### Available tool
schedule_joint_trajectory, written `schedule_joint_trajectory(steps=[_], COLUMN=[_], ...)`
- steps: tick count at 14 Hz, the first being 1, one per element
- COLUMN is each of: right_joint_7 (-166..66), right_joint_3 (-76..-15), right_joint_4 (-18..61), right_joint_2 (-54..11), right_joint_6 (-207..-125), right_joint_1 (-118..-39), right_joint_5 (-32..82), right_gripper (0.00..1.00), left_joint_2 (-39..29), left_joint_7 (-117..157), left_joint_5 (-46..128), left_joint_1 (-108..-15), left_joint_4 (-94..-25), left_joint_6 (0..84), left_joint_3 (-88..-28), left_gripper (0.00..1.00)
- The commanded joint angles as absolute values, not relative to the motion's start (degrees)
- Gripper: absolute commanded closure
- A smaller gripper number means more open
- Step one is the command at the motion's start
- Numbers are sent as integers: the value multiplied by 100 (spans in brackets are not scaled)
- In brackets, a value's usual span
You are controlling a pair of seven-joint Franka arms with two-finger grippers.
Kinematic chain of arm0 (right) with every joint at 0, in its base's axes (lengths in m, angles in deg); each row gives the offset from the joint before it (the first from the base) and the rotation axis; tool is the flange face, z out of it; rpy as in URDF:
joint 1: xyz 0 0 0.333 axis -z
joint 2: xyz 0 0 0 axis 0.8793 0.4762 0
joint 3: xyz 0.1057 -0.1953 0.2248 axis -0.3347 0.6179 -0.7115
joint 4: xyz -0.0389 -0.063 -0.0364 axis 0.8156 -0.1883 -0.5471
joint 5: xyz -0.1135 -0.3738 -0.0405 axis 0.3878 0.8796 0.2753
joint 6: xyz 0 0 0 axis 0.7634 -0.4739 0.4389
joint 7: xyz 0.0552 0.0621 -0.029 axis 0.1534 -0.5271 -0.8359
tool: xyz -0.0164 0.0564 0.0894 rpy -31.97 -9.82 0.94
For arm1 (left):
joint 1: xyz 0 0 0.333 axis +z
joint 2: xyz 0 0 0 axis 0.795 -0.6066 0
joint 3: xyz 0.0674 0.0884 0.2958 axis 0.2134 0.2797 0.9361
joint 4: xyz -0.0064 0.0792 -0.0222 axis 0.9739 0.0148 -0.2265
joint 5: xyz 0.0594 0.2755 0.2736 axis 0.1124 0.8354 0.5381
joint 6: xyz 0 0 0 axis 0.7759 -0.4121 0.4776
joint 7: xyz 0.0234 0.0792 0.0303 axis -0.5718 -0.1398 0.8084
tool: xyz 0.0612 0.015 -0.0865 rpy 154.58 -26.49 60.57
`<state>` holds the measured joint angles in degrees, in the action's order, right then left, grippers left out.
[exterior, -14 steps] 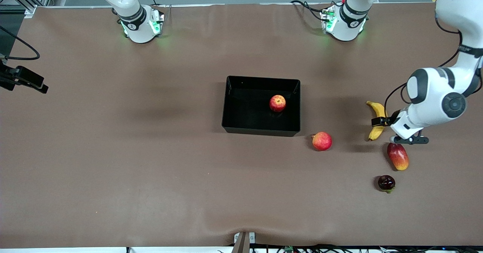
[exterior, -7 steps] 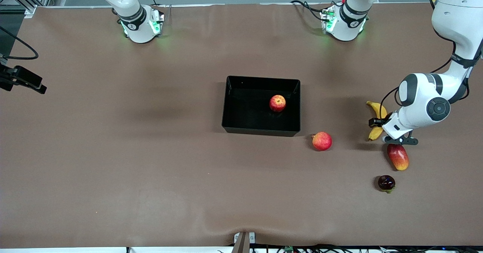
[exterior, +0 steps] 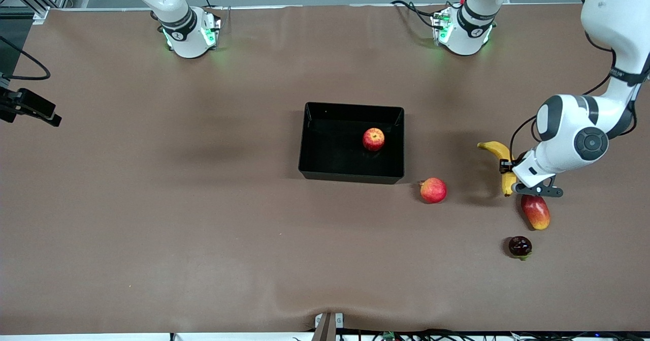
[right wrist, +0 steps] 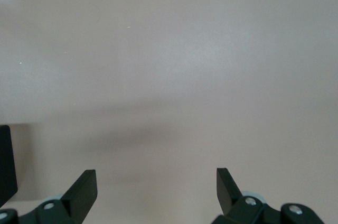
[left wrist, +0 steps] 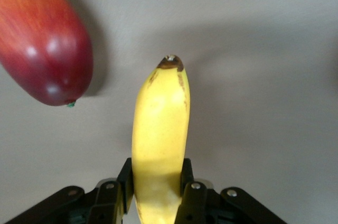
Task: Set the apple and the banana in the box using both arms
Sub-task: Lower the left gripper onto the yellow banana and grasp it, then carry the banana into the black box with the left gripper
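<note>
The yellow banana [exterior: 500, 157] is clamped between the fingers of my left gripper [exterior: 508, 170], which holds it just above the table beside the mango. In the left wrist view the banana [left wrist: 160, 129] sticks out from the shut jaws of the gripper [left wrist: 157, 175], dark tip forward. The deep-red apple [exterior: 373, 139] lies in the black box [exterior: 354, 107], toward the left arm's end of it. My right gripper [right wrist: 156, 177] is open and empty over bare table, seen in the front view and the right wrist view.
A pinkish-red round fruit [exterior: 433, 190] lies near the box's corner, nearer the camera. A red-and-yellow mango [exterior: 535, 211] [left wrist: 45, 44] and a dark fruit [exterior: 520, 246] lie nearer the camera than the banana. My right gripper [exterior: 30, 108] juts in at the right arm's end.
My left gripper has closed on the banana and lifted it slightly; the banana has turned and shifted a little toward the box. The apple and the other fruits have not moved.
</note>
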<state>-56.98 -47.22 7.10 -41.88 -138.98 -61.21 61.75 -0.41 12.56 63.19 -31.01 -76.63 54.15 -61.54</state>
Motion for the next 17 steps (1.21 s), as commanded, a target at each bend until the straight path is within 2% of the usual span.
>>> schedule_joint_trajectory(steps=[1, 3, 5, 7, 12, 17], right_joint_7=[-5722, -5730, -5730, -5730, -5704, -5695], right_joint_3=[-4753, -4753, -4753, -4753, -4753, -4753], right_joint_4=[590, 590, 590, 590, 590, 590], right_joint_2=[-4148, -4148, -4148, -4148, -4148, -4148], right_joint_6=[-13852, -13852, -13852, -13861, -13852, -13852], right_joint_1=[-6121, -6130, -6112, -6103, -6103, -6121], right_joint_5=[6256, 6239, 6212, 6212, 6221, 6230], right_gripper=[0, 0, 0, 0, 0, 0], left_joint_2=[627, 549, 382, 145, -453, -909], left_joint_7=[1863, 2671, 3532, 4559, 6093, 6435], left_joint_5=[5943, 5907, 5854, 5836, 5924, 6240], left_joint_1=[-3077, -3121, -3200, -3532, -4859, -5598], left_joint_4=[-7159, -6561, -6295, -6076, -5513, -5486], left_joint_6=[4252, 3583, 3474, 3474, 3536, 3983], left_joint_3=[-6851, -7352, -7880, -8145, -8137, -8111], left_gripper=[100, 100, 100, 100, 100, 100])
